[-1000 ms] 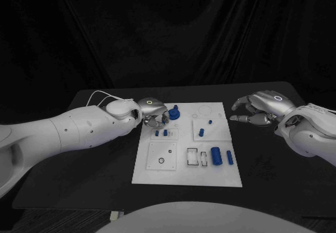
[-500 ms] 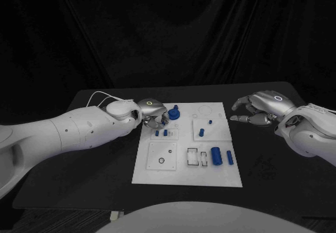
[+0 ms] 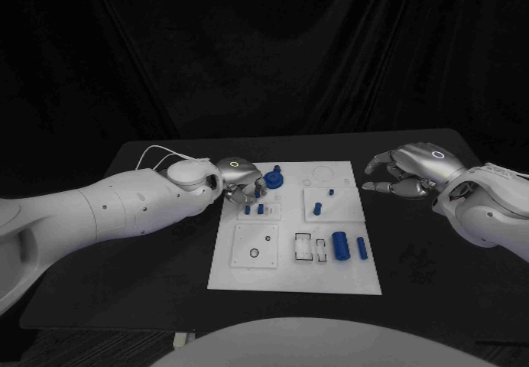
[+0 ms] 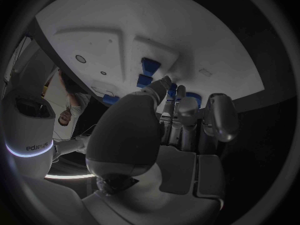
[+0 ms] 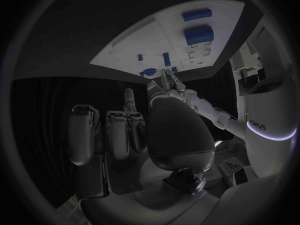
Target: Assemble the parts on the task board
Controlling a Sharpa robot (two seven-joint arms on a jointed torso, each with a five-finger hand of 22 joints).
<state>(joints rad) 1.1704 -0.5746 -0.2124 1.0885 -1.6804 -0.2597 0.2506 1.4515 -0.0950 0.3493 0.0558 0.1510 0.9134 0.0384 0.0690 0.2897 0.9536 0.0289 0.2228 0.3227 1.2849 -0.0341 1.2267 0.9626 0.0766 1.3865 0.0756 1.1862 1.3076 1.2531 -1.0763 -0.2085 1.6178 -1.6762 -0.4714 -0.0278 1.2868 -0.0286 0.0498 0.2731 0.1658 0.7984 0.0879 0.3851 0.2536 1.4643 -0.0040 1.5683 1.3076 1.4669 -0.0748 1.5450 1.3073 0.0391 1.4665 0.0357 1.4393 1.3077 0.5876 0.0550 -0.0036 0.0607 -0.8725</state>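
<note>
The white task board (image 3: 292, 260) lies in the middle of the black table. My left hand (image 3: 239, 180) is down at its far left corner, fingers curled beside an upright blue part (image 3: 272, 180). In the left wrist view the fingertips (image 4: 164, 83) reach the board (image 4: 125, 25) close to two small blue pegs (image 4: 149, 71); whether they pinch anything is hidden. Two small pegs (image 3: 254, 209) stand just in front of that hand. My right hand (image 3: 406, 173) hovers off the board's far right edge, fingers apart and holding nothing.
On the board there is also a small peg (image 3: 316, 207), a thick blue cylinder (image 3: 341, 245), a slim blue pin (image 3: 361, 246) and several empty slots (image 3: 309, 248). A white cable (image 3: 154, 155) loops behind my left wrist. Bare black table surrounds the board.
</note>
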